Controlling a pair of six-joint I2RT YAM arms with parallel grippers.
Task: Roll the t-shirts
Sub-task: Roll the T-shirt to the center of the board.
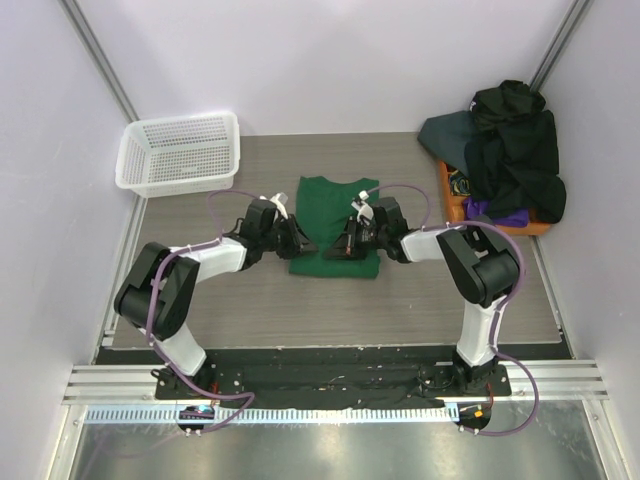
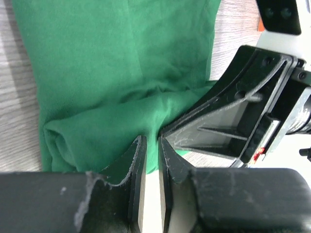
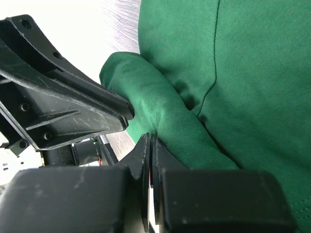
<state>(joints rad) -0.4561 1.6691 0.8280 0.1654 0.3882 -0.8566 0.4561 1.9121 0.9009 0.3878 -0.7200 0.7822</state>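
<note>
Got the left gripper (image 1: 304, 245) pinched shut on the curled near edge of the green t-shirt (image 1: 335, 200), mid-frame. Same for the right gripper (image 1: 336, 247), crowding in close. Could lose that thin bite or roll crooked if pulled unevenly. Might even collide.

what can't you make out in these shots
Near hem of the green t-shirt: top view, covered by the left gripper and right gripper.
How many garments are in the dark clothes pile: top view, they overlap.
Most of the orange tray: under that pile.
</note>
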